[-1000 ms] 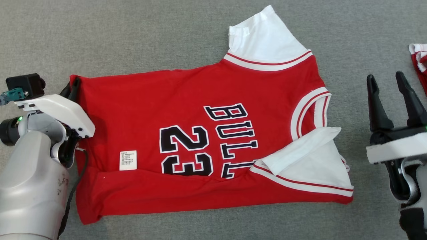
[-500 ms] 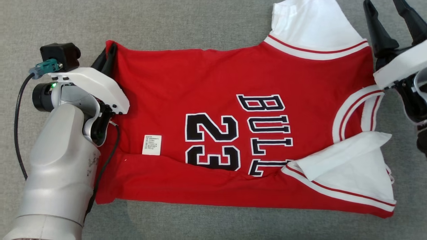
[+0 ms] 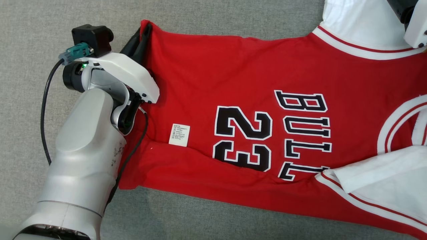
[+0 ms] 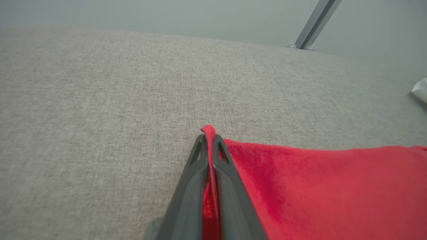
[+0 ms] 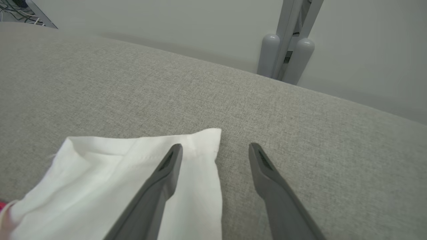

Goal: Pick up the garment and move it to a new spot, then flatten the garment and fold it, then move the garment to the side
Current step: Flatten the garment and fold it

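Left tool pinching the jersey at its far hem corner. Right tool spread, straddling the far sleeve edge, nothing gripped. Jersey lies flat on the tabletop, long axis running arm to arm: hem left, collar right.

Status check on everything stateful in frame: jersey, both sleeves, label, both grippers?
Red jersey: laid out print up on the grey surface, near edge folded over the bottom of the print.
Far white sleeve: spread flat.
Near white sleeve: folded in over the body.
Care label: exposed, flat on the red fabric.
Left gripper: shut on the jersey's hem corner.
Right gripper: open, poised at the far sleeve's corner, nothing gripped.
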